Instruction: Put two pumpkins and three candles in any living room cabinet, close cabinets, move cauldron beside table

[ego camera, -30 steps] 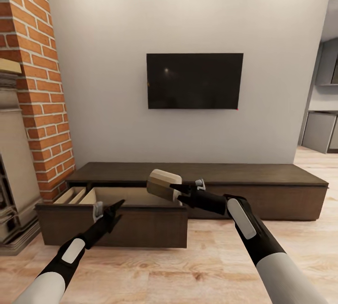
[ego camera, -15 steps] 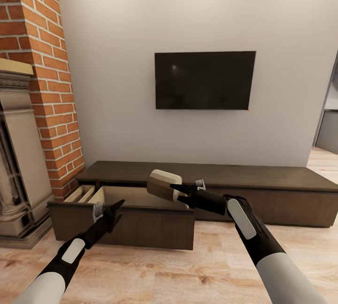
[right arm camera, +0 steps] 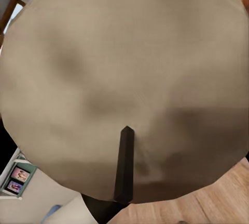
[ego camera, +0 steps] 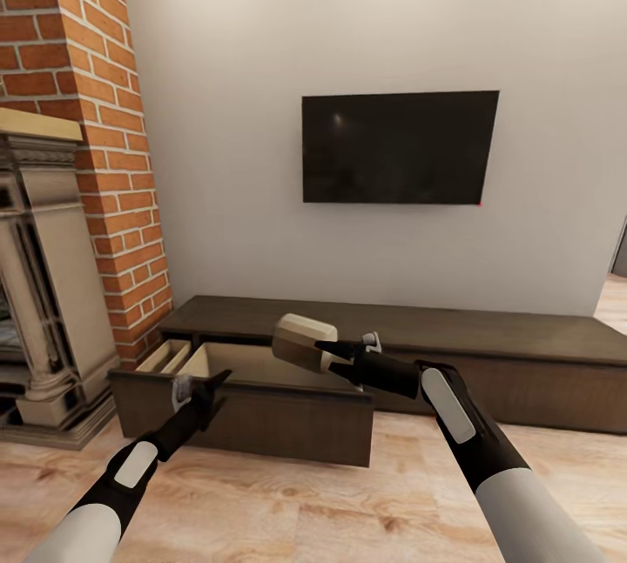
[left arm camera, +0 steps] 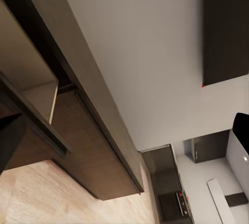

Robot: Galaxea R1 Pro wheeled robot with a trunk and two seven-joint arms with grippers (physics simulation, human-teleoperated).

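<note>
Where the head view begins at L: 1 brick chimney column (ego camera: 96, 110) w/ 1 stone fireplace (ego camera: 43, 284) beside it. L arm reaches fwd & slightly up, forearm low; left pincer (ego camera: 209, 391) hangs in front of the drawer front, fingers spread wide apart, holding nothing. 1 cabinet (ego camera: 488, 345), long, low, dark brown, against the wall; 1 drawer (ego camera: 252, 406) at its L end pulled out, pale interior showing, contents not visible. R arm extended fwd, elbow bent, wrist turned inward; right pincer (ego camera: 320, 352) clamped on 1 candle (ego camera: 303, 342), grey-brown w/ paler top, tilted, held in the air over the drawer's R part. Right wrist view: candle (right arm camera: 119, 78) close up, 1 dark finger (right arm camera: 124, 164) across it. 1 TV (ego camera: 399, 147) on wall, above cabinet. Wood floor (ego camera: 348, 502) below.
</note>
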